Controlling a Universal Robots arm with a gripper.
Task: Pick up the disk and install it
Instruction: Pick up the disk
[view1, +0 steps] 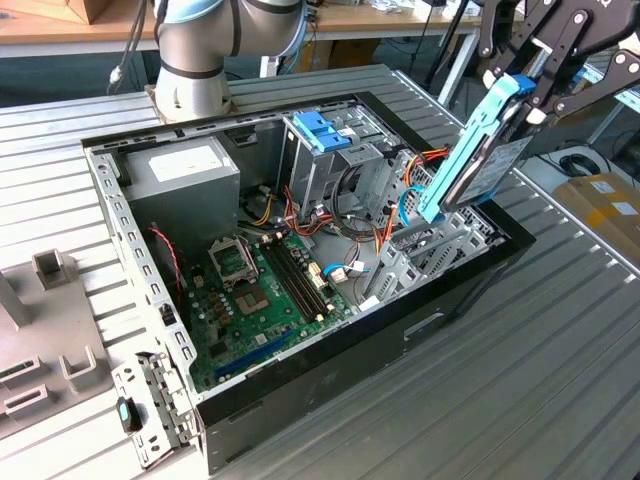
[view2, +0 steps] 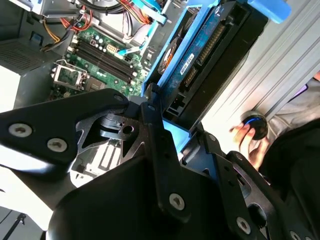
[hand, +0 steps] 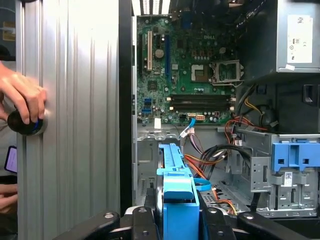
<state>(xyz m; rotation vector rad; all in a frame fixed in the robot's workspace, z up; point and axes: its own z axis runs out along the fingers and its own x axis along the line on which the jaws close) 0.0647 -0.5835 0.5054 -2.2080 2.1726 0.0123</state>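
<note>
My gripper (view1: 530, 95) is shut on the disk (view1: 480, 165), a grey hard drive in a bright blue carrier rail. The disk hangs tilted, its lower end just above the bay at the end of the open computer case (view1: 110, 210) on the exterior view's right. In the second wrist view the disk (view2: 210, 55) runs away from the black gripper (view2: 172, 125) with its circuit side showing. In the first wrist view the blue rail of the disk (hand: 177, 195) stands between the fingers of the gripper (hand: 177, 222), over the case's metal bays.
Inside the case lie a green motherboard (view1: 265, 290), a grey power supply (view1: 185, 175) and a metal cage with a blue handle (view1: 325, 130). A person's hand (hand: 25, 102) rests on a black knob beside the case. Grey plastic parts (view1: 40, 330) lie at the exterior view's left.
</note>
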